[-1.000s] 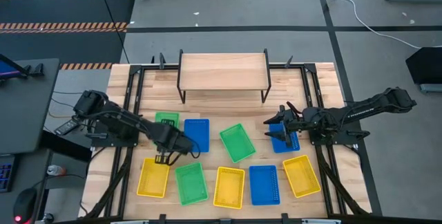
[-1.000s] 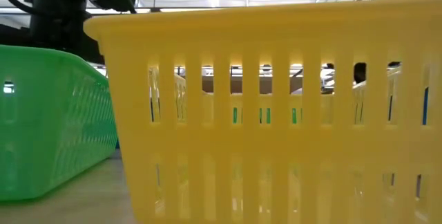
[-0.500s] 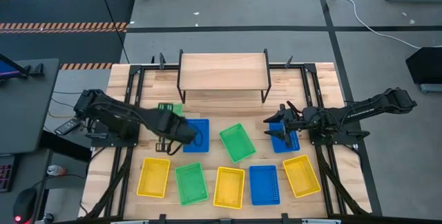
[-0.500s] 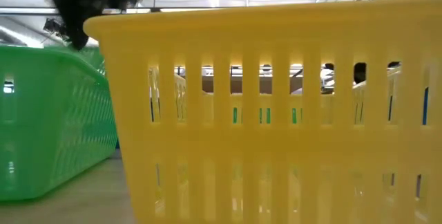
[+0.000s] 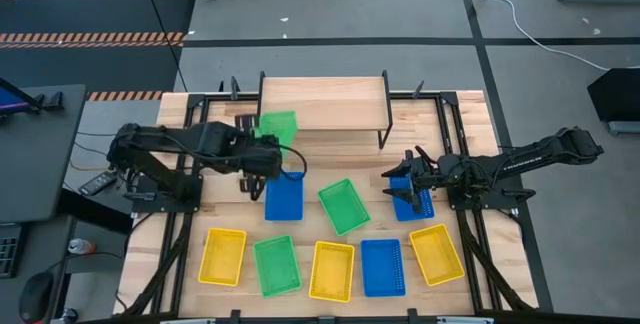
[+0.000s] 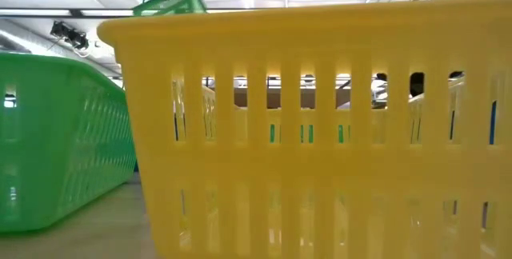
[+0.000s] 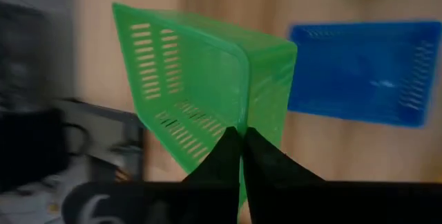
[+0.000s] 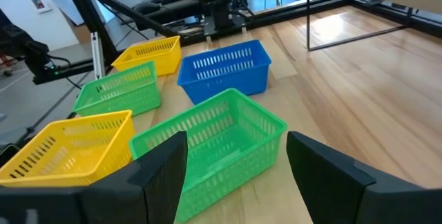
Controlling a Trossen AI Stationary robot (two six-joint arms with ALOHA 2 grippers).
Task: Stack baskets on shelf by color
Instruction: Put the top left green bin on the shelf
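My left gripper [image 5: 266, 160] is shut on a green basket [image 5: 277, 127], which it holds in the air just in front of the shelf's [image 5: 323, 102] left legs. That basket also shows at the top of the low view [image 6: 173, 0]. My right gripper [image 5: 404, 181] is open [image 8: 235, 175] and stands over the left end of a blue basket [image 5: 417, 202] at the table's right. On the tabletop also rest a blue basket [image 5: 284, 196], a green one [image 5: 343, 206] and a near row of yellow, green, yellow, blue and yellow baskets. The shelf board is bare. My left gripper pinches the green basket's wall [image 7: 243, 117] between its two fingers [image 7: 222, 156], close to a corner. The basket is lifted clear of the table and tilted, reaching from the fingers toward the shelf.
The near-row yellow basket [image 6: 320, 131] fills most of the low view, with a green one [image 6: 56, 139] beside it. The shelf's thin black legs [image 5: 264, 134] stand close to the held basket. Black frame rails run along both table sides.
My left gripper has risen and moved toward the table's far edge and somewhat right, toward the shelf. The green basket it holds has left its spot left of the blue basket, lifted clear and tipped. The right arm kept still.
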